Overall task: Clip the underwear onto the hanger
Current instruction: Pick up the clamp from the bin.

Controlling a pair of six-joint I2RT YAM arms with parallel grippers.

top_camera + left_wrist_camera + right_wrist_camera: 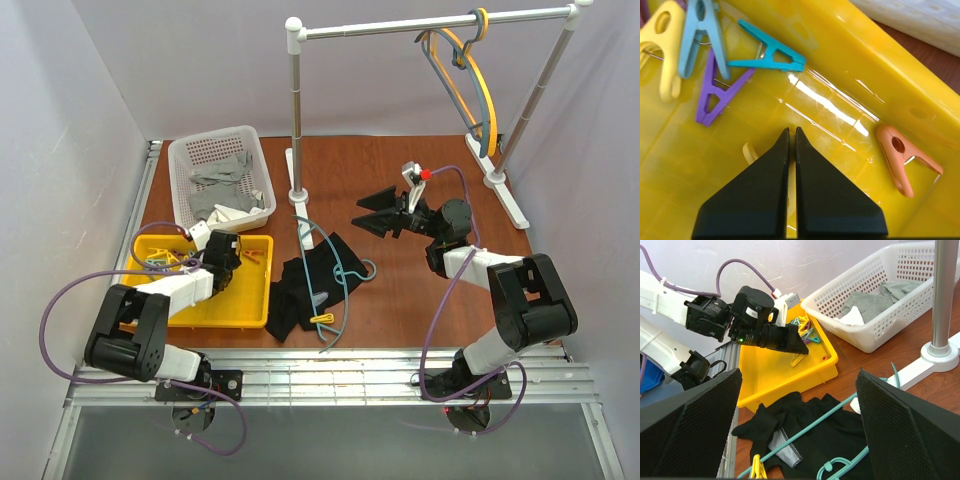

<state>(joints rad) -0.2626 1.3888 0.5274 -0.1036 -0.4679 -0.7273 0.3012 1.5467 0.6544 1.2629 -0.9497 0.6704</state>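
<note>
My left jaws are pressed together down in the yellow tray (pixel 240 300) with a pale peg (pixel 799 359) at their tips; I cannot tell if they grip it. My right jaws hang spread wide above the bench. Between the two pairs, below the right jaws, the black underwear (pixel 295 290) lies crumpled under the teal hanger (pixel 810 426). I judge the cloth light and limp, and the hanger thin and apt to skid, so I would pinch a flat hem where it crosses the bar.
</note>
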